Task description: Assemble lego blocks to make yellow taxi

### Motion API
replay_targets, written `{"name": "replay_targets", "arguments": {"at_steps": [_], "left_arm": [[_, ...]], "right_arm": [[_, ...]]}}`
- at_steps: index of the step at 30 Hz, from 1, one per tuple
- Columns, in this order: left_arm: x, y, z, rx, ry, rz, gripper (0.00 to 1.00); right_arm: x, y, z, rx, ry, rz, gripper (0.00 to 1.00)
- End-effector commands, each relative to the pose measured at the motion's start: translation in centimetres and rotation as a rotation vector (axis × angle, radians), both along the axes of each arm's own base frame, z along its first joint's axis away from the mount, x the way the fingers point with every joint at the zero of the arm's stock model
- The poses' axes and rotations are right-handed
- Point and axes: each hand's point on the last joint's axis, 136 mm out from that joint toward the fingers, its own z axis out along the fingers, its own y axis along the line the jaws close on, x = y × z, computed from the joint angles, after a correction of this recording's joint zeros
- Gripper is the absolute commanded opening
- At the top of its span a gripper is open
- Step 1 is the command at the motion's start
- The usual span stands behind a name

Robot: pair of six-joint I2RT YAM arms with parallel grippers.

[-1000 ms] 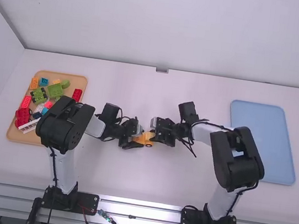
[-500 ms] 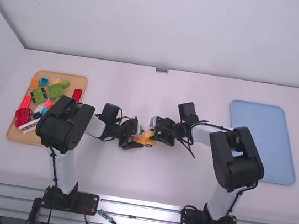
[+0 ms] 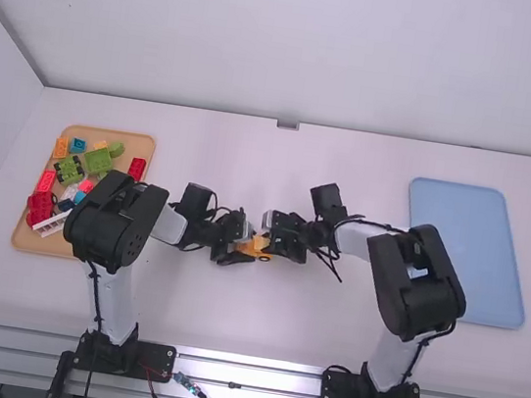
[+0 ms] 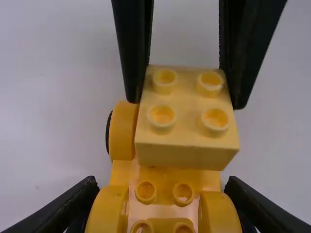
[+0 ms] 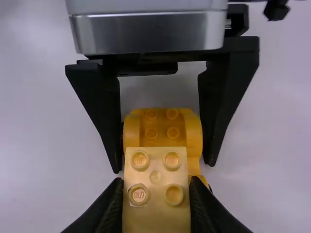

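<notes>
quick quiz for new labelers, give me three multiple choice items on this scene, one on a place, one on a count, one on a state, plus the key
1. Where on the table does the blue tray lie in the high view?
A) left side
B) between the grippers
C) right side

2. How many studs stand on top of the pale yellow block?
A) two
B) four
C) six

3. How is the right gripper?
A) shut on the pale yellow block
B) wide open and empty
C) shut on a green block

Key:
1 C: the high view has it at the right, partly behind the right arm.
2 B: the left wrist view shows two rows of two.
3 A: its fingers press the block from both sides.
</notes>
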Motion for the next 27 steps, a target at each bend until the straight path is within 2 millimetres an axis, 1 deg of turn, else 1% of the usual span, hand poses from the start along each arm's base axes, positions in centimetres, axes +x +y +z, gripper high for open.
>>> {"name": "replay_targets", "arguments": {"at_steps": [1, 6, 10, 13, 22, 24, 27], "left_arm": [[0.1, -0.2, 0.1, -0.011, 0.005, -0.004, 0.69], [0.0, -0.2, 0.1, -0.011, 0.010, -0.004, 0.69], [0.0, -0.2, 0.1, -0.011, 0.009, -0.004, 0.69], [0.0, -0.2, 0.1, -0.010, 0.012, -0.003, 0.69], [0.0, -0.2, 0.1, -0.010, 0.013, -0.004, 0.69], [0.0, -0.2, 0.1, -0.010, 0.013, -0.004, 0.69], [0.0, -0.2, 0.1, -0.010, 0.013, -0.005, 0.69]], "right_arm": [[-0.3, -0.1, -0.8, -0.018, 0.022, -0.003, 0.21], [0.0, -0.5, -1.2, -0.044, 0.008, -0.017, 0.21], [-0.2, -0.3, -1.2, -0.046, -0.003, 0.001, 0.21], [0.0, -0.5, -1.5, -0.067, -0.013, -0.009, 0.21], [0.0, -0.5, -1.9, -0.068, -0.005, -0.009, 0.21], [-0.1, -0.6, -2.0, -0.070, -0.001, -0.009, 0.22], [-0.1, -0.5, -2.0, -0.067, 0.000, -0.007, 0.26]]}}
